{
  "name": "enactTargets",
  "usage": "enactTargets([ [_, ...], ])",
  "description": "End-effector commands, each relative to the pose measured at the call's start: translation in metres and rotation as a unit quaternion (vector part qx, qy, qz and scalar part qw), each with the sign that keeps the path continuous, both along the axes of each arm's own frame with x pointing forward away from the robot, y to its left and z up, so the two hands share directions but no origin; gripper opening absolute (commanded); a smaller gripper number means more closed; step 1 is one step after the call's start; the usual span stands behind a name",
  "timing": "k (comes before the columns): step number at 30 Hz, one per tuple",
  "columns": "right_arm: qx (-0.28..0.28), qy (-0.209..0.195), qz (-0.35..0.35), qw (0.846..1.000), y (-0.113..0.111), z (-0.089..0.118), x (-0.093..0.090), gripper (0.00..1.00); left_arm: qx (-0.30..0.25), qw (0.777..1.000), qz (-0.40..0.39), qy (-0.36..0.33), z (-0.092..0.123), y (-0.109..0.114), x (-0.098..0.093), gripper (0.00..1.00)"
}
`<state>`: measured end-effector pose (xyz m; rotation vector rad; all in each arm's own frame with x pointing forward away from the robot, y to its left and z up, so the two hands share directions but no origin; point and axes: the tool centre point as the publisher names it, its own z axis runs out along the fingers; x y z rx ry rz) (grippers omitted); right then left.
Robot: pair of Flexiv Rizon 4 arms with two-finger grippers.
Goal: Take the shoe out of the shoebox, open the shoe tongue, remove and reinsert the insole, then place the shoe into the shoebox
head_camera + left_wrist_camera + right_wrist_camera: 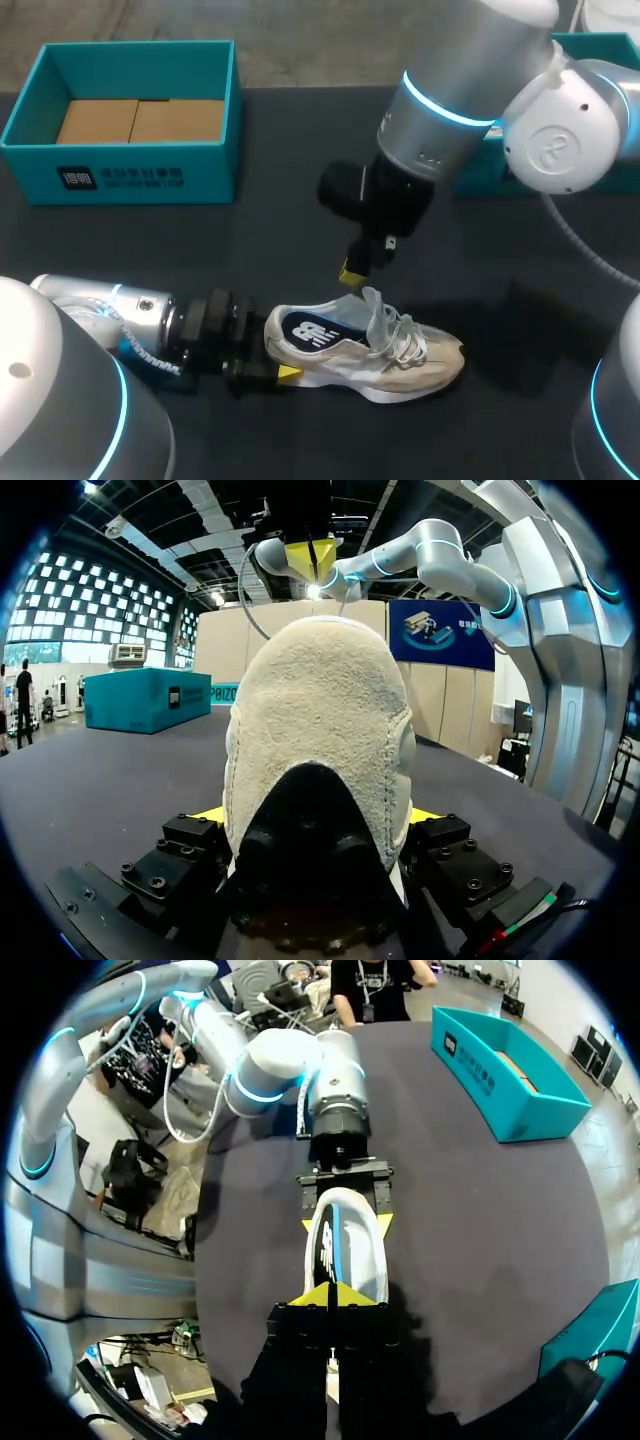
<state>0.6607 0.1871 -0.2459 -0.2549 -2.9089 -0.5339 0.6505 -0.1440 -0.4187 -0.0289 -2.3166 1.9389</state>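
Left gripper point(279, 354) tight on shoe point(385, 358) heel, dark table point(250, 250) beneath; right gripper point(350, 272) closed above tongue point(373, 306).

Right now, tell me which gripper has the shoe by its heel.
The left gripper: its fingers clamp the shoe at the heel from both sides. The right gripper only hangs above the shoe.

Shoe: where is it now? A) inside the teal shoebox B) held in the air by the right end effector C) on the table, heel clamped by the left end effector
C: the shoe lies on the table, left end effector shut on its heel.
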Motion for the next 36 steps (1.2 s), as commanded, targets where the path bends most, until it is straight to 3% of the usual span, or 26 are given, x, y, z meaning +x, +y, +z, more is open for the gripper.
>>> enactTargets([
  [1, 0.009, 0.002, 0.003, 1.000, 0.003, -0.004, 0.001, 0.00, 0.001, 1.000, -0.001, 0.001, -0.003, 0.001, 0.001, 0.00],
  [7, 0.021, -0.009, -0.012, 1.000, 0.016, -0.001, 0.001, 0.00, 0.001, 1.000, -0.001, 0.001, -0.003, 0.001, 0.001, 0.00],
  [12, 0.032, -0.022, -0.017, 0.999, 0.008, 0.019, 0.006, 0.00, 0.001, 1.000, -0.001, 0.001, -0.003, 0.001, 0.001, 0.00],
  [16, 0.027, -0.017, 0.001, 0.999, 0.017, 0.026, 0.007, 0.00, 0.001, 1.000, -0.001, 0.001, -0.003, 0.001, 0.001, 0.00],
  [18, 0.030, -0.004, 0.016, 0.999, 0.024, 0.021, 0.008, 0.05, 0.001, 1.000, -0.001, 0.001, -0.003, 0.001, 0.001, 0.00],
  [19, 0.030, 0.006, 0.022, 0.999, 0.027, 0.017, 0.009, 0.24, 0.001, 1.000, -0.001, 0.001, -0.003, 0.001, 0.001, 0.00],
  [21, 0.034, 0.018, 0.028, 0.999, 0.029, 0.012, 0.011, 0.32, 0.001, 1.000, -0.001, 0.001, -0.003, 0.001, 0.001, 0.00],
  [36, 0.058, 0.052, 0.051, 0.996, 0.040, -0.019, 0.012, 0.37, 0.001, 1.000, -0.001, 0.001, -0.003, 0.001, 0.001, 0.00],
])
